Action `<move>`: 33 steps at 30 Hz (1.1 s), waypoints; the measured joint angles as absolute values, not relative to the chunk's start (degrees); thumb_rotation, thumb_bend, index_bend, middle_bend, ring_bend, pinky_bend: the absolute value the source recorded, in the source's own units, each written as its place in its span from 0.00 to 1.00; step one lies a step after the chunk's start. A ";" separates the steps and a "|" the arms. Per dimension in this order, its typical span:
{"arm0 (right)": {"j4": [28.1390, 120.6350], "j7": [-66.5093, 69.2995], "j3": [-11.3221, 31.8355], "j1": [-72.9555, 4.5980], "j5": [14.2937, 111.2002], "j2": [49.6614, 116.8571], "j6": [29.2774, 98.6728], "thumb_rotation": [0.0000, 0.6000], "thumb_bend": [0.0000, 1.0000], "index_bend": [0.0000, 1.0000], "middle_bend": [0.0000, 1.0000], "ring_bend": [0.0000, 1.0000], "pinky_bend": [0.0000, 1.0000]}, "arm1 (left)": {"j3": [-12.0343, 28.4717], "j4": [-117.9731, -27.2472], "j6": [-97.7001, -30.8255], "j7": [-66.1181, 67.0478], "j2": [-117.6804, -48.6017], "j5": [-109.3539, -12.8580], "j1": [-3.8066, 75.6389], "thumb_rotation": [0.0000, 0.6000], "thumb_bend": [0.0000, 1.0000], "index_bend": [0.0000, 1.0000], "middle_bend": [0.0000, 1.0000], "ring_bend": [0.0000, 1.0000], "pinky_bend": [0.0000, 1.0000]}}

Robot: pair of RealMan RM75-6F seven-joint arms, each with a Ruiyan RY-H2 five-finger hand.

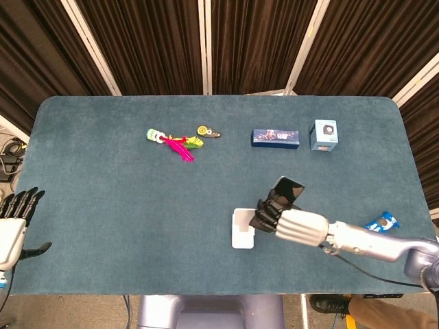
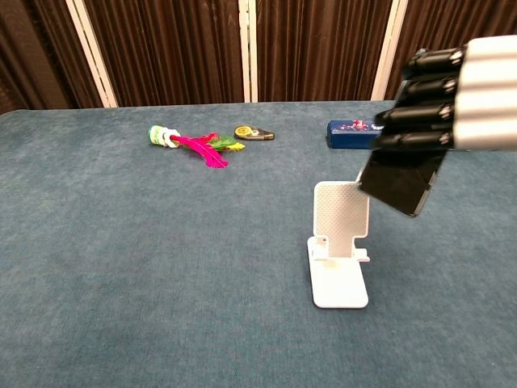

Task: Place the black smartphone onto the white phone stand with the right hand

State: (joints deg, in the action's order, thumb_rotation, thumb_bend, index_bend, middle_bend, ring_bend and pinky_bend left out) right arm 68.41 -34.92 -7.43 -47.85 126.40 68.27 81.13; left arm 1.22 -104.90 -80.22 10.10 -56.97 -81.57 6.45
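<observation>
Above the blue counter point(image 1: 103, 205), the right robot hand point(image 1: 288, 221) grips the black smartphone point(image 2: 401, 182), fingers point(image 2: 420, 85) curled over its top edge, holding it tilted in the air just beside and above the white phone stand point(image 2: 339, 242). At the counter's left edge, the left robot hand point(image 1: 15, 219) rests with fingers spread, holding nothing.

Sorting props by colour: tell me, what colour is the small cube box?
Light blue cube box, clearest in head view.
</observation>
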 measured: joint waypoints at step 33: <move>85.60 -65.41 -0.68 -50.59 128.30 69.55 51.23 1.00 0.47 0.59 0.57 0.41 0.26 | 1.52 -104.35 -78.43 7.51 -56.02 -80.12 7.21 1.00 0.00 0.00 0.00 0.00 0.00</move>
